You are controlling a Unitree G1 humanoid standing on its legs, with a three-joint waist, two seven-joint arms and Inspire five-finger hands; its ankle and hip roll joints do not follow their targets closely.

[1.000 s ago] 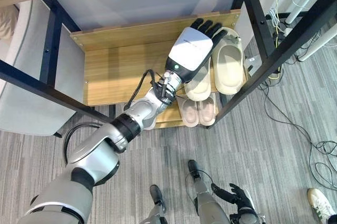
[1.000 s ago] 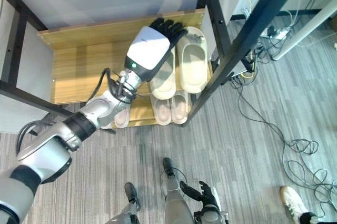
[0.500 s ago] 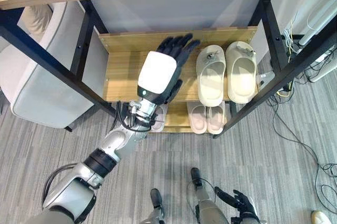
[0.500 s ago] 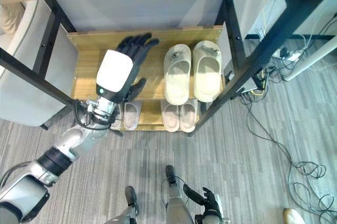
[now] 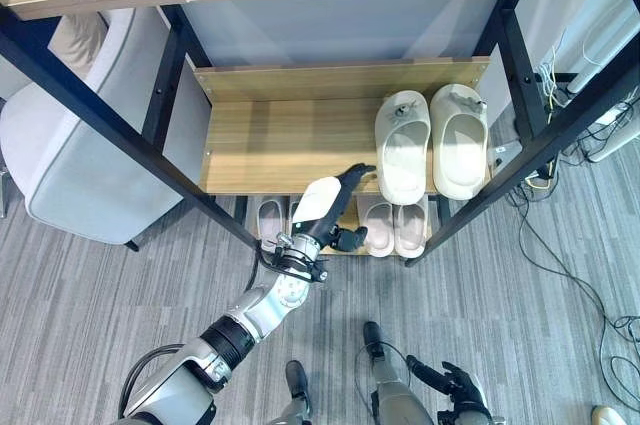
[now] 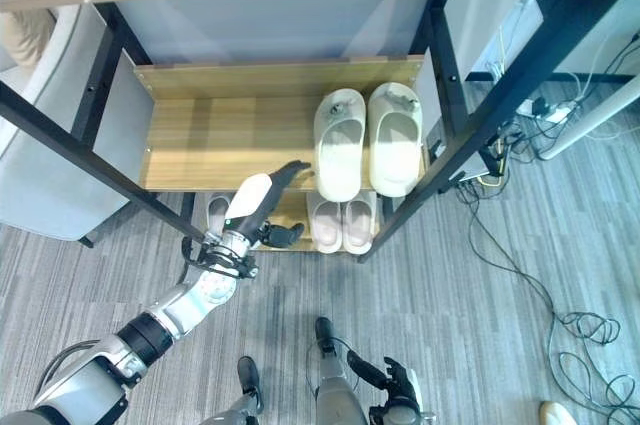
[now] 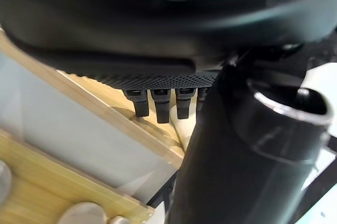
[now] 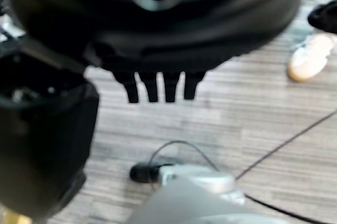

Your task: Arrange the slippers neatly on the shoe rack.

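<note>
- Shoe rack (image 5: 300,145): black metal frame, wooden shelves; a middle shelf in plain sight and a lower shelf showing beneath its front edge.
- Grey upholstered seat (image 5: 70,160) just beside the rack's left side, on grey striped carpet (image 5: 90,315).
- Left hand (image 5: 322,207) in front of the middle shelf's front edge, near its middle; fingers straight and loose, holding nothing, tips pointing toward the shelf's right half. Same loose fingers in the left wrist view (image 7: 160,107), above pale wood.
- Right hand (image 5: 455,385) low over the carpet, well apart from the rack; fingers straight and relaxed in the right wrist view (image 8: 158,84), empty.
- Pair of cream slippers (image 5: 432,143) at the middle shelf's right end, side by side and touching, toes toward the back edge, heels at the front edge.
- Pair of pink slippers (image 5: 393,227) on the lower shelf toward its right end, side by side under the cream pair.
- Pale slipper (image 5: 270,220) on the lower shelf toward its left end, partly hidden by the shelf above.
- A person's light shoe (image 8: 310,58) on the carpet in the right wrist view.
</note>
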